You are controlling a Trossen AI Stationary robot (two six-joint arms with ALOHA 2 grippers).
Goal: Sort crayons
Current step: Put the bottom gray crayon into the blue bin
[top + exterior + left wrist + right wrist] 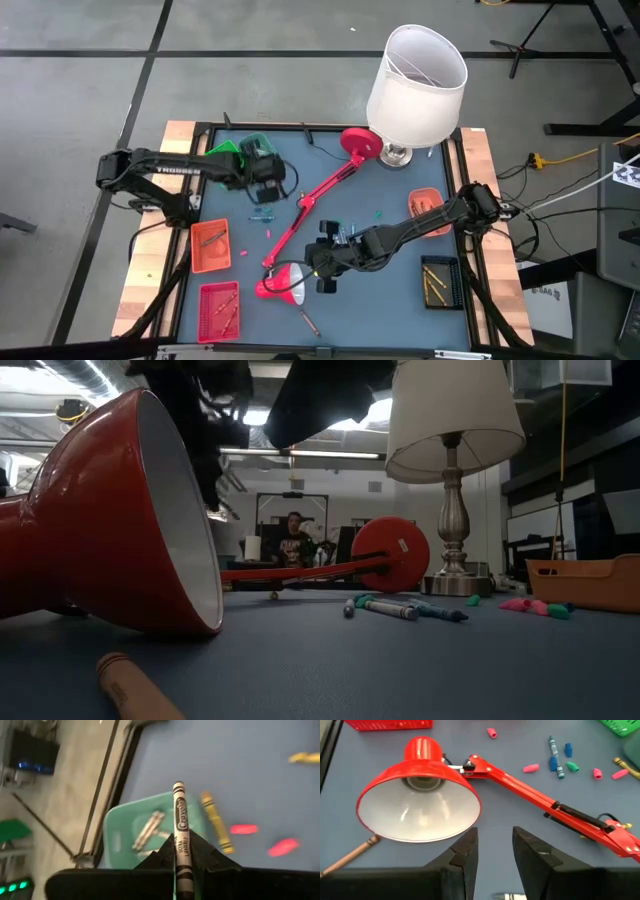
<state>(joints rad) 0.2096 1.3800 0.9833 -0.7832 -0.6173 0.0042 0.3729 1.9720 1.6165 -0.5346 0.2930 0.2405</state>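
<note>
My left gripper (268, 190) hangs beside the green tray (238, 150), shut on a grey crayon (179, 812) with a black-and-white wrapper. Under it the tray (117, 832) holds other pale crayons (147, 829), and a yellow crayon (216, 820) lies next to it. My right gripper (322, 272) stands open above the table in front of the red lamp's head (420, 795), with nothing between its fingers (467, 852). Teal and blue crayons and pink erasers (554, 751) lie scattered on the mat beyond the lamp arm. A brown crayon (350, 854) lies near the lamp head. My left gripper pinches the grey crayon's wrapped lower part (182, 847) between its two fingers. The crayon lies along the fingers, and its far end (178, 786) sticks out well past their tips. It is lifted clear, slanting down over the green tray.
The red desk lamp lies across the mat from its round base (360, 142) to its head (283, 283). A table lamp with a white shade (415, 85) stands at the back. Around the mat sit an orange-red tray (210, 245), a red tray (220, 305), an orange tray (425, 205) and a black tray (437, 280).
</note>
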